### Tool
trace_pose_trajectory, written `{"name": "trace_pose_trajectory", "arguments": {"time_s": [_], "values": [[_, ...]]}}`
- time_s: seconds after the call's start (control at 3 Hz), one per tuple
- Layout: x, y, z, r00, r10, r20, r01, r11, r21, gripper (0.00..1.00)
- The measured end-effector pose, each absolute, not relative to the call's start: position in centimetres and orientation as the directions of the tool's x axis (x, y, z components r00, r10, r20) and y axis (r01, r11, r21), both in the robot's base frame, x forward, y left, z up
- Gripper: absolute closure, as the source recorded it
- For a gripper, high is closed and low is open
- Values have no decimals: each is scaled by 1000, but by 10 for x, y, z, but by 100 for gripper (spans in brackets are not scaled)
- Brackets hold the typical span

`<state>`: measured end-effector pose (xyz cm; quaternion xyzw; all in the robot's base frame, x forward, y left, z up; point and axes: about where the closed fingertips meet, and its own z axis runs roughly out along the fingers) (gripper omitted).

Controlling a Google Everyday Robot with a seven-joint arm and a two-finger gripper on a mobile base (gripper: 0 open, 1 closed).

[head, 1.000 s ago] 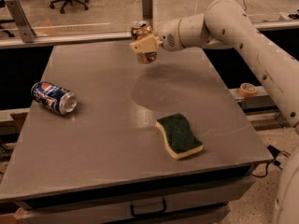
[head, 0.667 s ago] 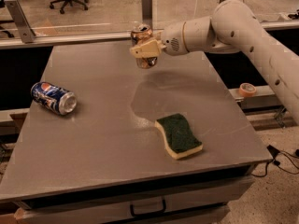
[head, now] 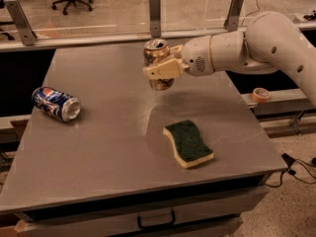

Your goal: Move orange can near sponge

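The orange can [head: 157, 53] is upright in the air above the grey table [head: 108, 132], held by my gripper [head: 162, 71], which is shut on its side. The white arm reaches in from the right. The sponge [head: 188, 142], dark green on top with a pale yellow body, lies flat on the table in front of and a little right of the can, well below it.
A blue Pepsi can [head: 56, 103] lies on its side near the table's left edge. A glass barrier with metal posts [head: 155, 14] runs along the back edge. A roll of orange tape [head: 260, 94] sits on a ledge to the right.
The gripper has carried the orange can a little toward the front and the right, closer to the sponge. The sponge and the Pepsi can have not moved.
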<state>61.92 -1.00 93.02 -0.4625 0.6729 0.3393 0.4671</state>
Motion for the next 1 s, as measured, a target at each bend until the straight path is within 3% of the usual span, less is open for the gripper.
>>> {"name": "trace_pose_trajectory", "arguments": {"time_s": [0.67, 1.0], "values": [[582, -58, 907, -171, -292, -941, -951, 299, 80, 100], [559, -67, 889, -209, -289, -934, -956, 263, 132, 81]]}}
